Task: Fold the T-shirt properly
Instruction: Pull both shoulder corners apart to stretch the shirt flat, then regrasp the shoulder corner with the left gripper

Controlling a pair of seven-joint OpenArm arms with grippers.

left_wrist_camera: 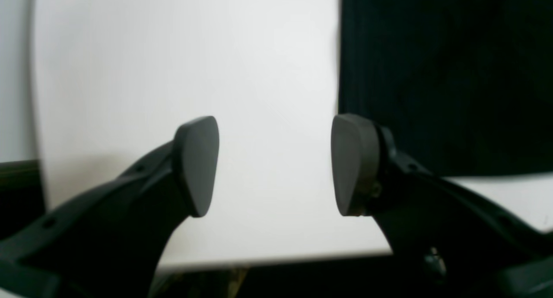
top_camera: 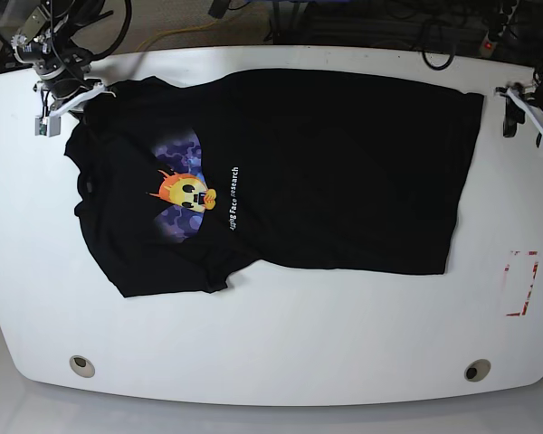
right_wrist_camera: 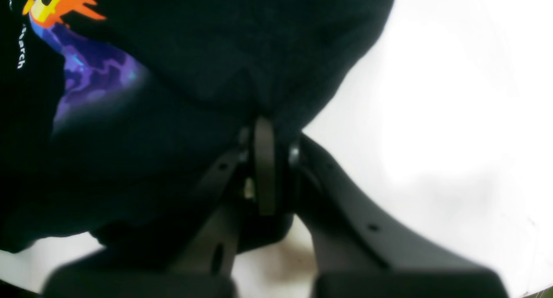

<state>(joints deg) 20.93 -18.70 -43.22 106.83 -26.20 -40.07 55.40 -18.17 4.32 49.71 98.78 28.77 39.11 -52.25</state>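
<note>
Nearest the base camera, bare white table [top_camera: 281, 353] is seen. Beyond it, the black T-shirt [top_camera: 344, 172] is spread flat, print up, its long axis running across the table from side to side. At the far corner on the view's left, cloth at the shoulder is pinched by the right gripper [top_camera: 70, 93], whose pads are pressed together on the fabric. At the opposite far corner, the left gripper [top_camera: 529, 116] is held spread and empty over bare table, just beside the shirt's hem corner, which lies toward the table's middle from it.
</note>
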